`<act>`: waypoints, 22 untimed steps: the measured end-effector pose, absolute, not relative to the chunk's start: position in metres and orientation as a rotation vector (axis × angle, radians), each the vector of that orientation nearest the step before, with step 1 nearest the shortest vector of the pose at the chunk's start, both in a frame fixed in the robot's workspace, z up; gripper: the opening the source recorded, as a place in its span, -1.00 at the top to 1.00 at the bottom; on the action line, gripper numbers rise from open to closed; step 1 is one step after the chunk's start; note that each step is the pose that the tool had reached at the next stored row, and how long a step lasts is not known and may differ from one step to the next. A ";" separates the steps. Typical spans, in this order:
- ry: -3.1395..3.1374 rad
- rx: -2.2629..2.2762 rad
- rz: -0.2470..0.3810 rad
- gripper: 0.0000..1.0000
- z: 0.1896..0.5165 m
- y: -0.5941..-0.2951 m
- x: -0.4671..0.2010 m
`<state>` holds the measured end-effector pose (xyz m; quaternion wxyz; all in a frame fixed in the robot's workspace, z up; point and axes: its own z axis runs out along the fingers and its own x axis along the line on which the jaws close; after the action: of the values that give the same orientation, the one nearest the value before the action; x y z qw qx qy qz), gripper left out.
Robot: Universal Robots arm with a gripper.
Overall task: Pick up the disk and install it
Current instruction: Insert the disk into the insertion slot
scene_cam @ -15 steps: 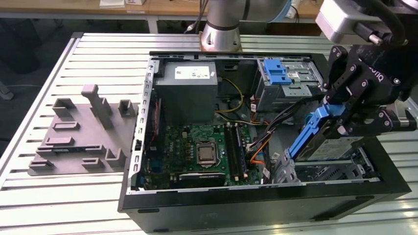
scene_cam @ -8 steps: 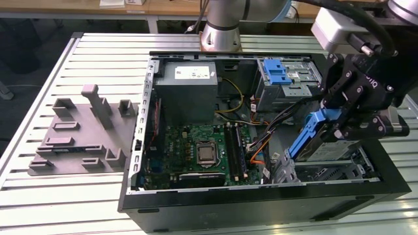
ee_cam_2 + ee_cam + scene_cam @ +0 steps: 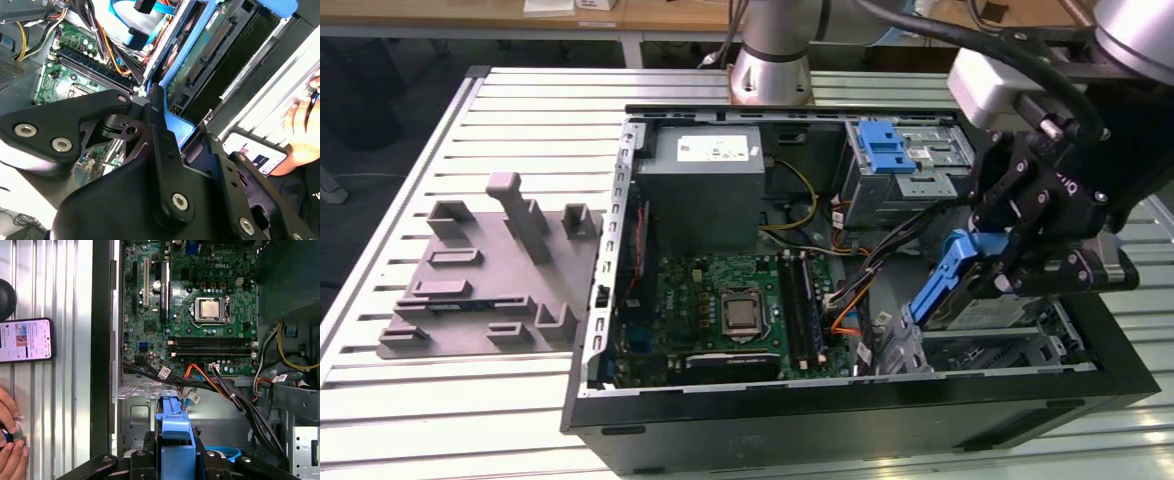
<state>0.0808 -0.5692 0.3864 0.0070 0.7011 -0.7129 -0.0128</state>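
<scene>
Seemingly gripped by the claw (image 3: pixel 1007 262), the blue-railed disk (image 3: pixel 942 287) hangs tilted.

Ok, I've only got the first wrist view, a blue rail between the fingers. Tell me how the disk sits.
Observer: In the exterior view the gripper holds the disk tilted, over the drive bay of the computer case.
Operator: Report its other face.
Observer: The second wrist view shows its green circuit board and connector.
Operator: Now outside the case.
Observer: A grey fixture plate lies to the exterior view's left of it.
</scene>
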 end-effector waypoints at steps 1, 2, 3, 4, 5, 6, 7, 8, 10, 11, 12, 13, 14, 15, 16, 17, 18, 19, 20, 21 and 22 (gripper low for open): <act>-2.230 2.193 -0.040 0.27 0.385 -0.569 0.081; -2.230 2.193 -0.040 0.27 0.384 -0.569 0.081; -2.230 2.193 -0.040 0.27 0.383 -0.569 0.081; -2.230 2.193 -0.040 0.27 0.382 -0.569 0.081; -2.230 2.193 -0.040 0.27 0.380 -0.569 0.081; -2.230 2.193 -0.040 0.27 0.379 -0.569 0.081; -2.230 2.193 -0.040 0.27 0.378 -0.569 0.081; -2.230 2.193 -0.040 0.27 0.377 -0.569 0.081; -2.230 2.193 -0.040 0.27 0.374 -0.569 0.081; -2.230 2.193 -0.040 0.27 0.372 -0.569 0.081; -2.230 2.193 -0.040 0.27 0.371 -0.569 0.081; -2.230 2.193 -0.040 0.27 0.370 -0.569 0.081; -2.230 2.193 -0.040 0.27 0.368 -0.569 0.081; -2.230 2.193 -0.040 0.27 0.367 -0.569 0.081; -2.230 2.193 -0.040 0.27 0.365 -0.569 0.081; -2.230 2.193 -0.040 0.27 0.364 -0.569 0.081; -2.230 2.193 -0.040 0.27 0.363 -0.569 0.081; -2.230 2.193 -0.040 0.27 0.362 -0.569 0.081; -2.230 2.193 -0.040 0.27 0.360 -0.569 0.081; -2.230 2.193 -0.040 0.27 0.359 -0.569 0.081; -2.230 2.193 -0.040 0.27 0.358 -0.569 0.081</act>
<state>0.0808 -0.5694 0.3578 0.0071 0.7011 -0.7130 -0.0128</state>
